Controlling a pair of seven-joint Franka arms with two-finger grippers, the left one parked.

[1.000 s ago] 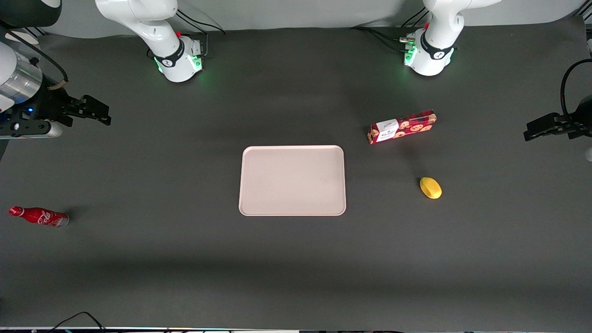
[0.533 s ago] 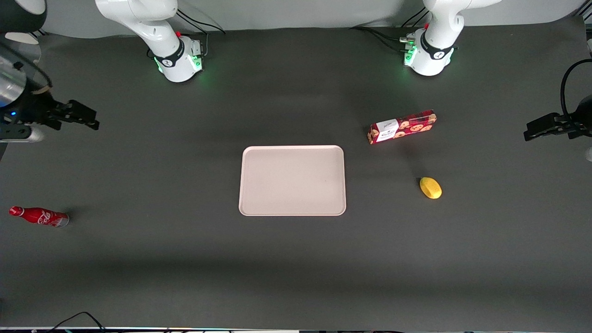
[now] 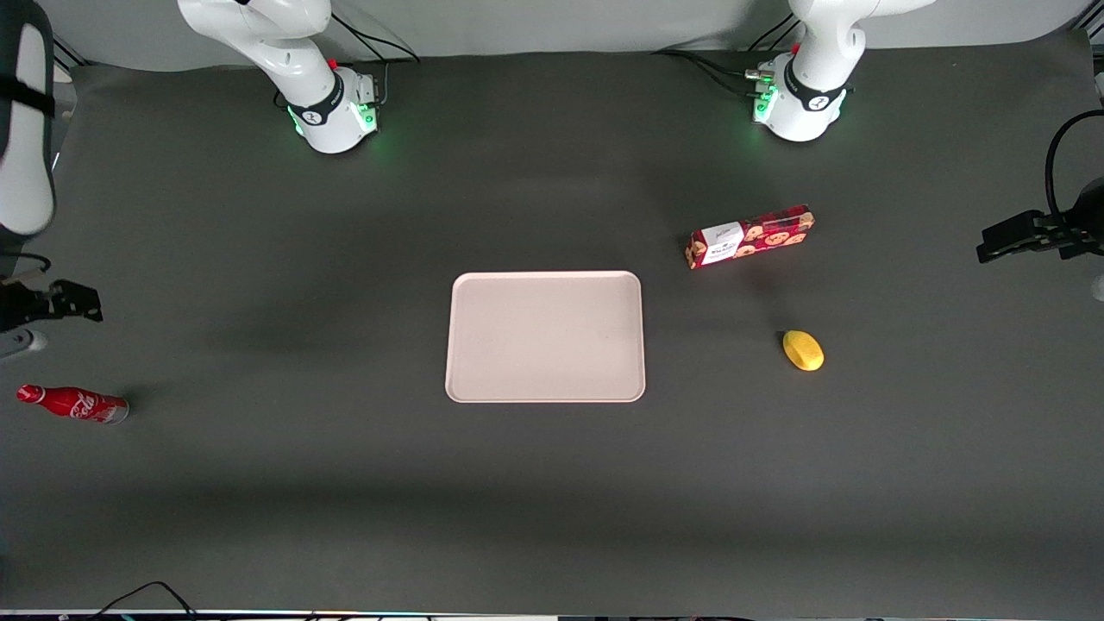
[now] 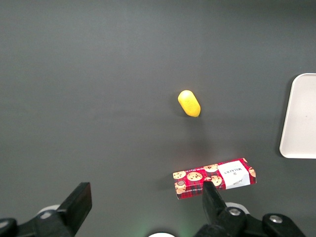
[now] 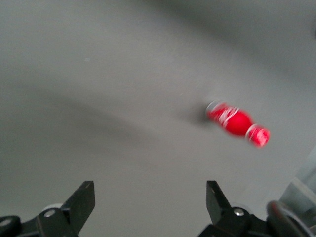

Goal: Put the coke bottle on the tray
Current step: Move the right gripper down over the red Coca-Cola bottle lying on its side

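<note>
The black two-finger gripper [image 5: 148,202], fingers spread wide and holding nothing, hovers above the dark table [image 3: 345,483]; the slim red coke bottle [image 3: 72,404] lies at its six o'clock, well apart from the pale pinkish-beige rectangular tray [image 3: 545,336].

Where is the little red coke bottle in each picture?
Front view: the coke bottle lies on the dark table toward the working arm's end, nearer the camera than the hand.
Right wrist view: the coke bottle lies ahead of the open hand.
Left wrist view: not in it.
Shared landmark: the hand.
</note>
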